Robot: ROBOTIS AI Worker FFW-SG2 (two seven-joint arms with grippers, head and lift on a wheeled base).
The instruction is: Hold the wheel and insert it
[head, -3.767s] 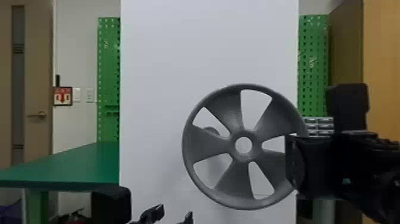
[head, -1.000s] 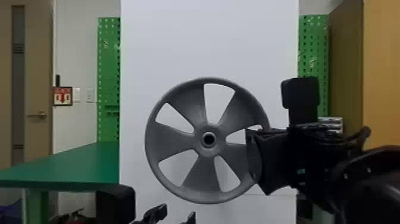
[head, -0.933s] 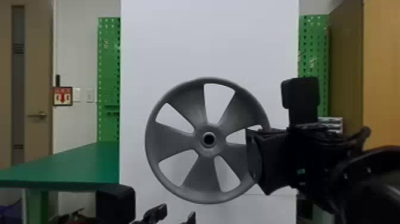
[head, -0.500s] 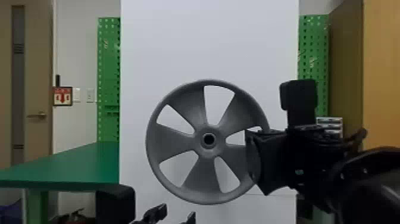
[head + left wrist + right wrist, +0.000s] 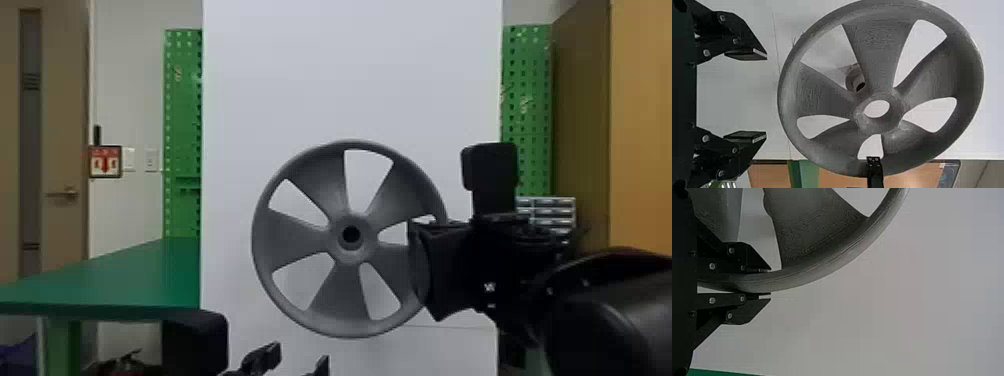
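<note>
Gripper on the left arm [image 5: 766, 96] is spread wide, with nothing held. Right gripper [image 5: 770, 282] is clamped on the rim of the wheel [image 5: 295, 235], at the wheel's right-hand side in head view. Wheel is held upright, before the white panel [image 5: 350, 75]. Fine layer lines are seen, so printed plastic is assumed: probably light, stiff, a bit slippery on the smooth rim. Blades are judged thinner and best not squeezed; rim is preferred as the hold. With one side gripped only, sag or twist about the pads could be expected. If a second hold is wanted, the opposite rim should be taken, with the hub hole left free. Beyond, a short peg [image 5: 854, 80] is seen through a blade gap; hub-to-peg alignment can't be told for sure.
</note>
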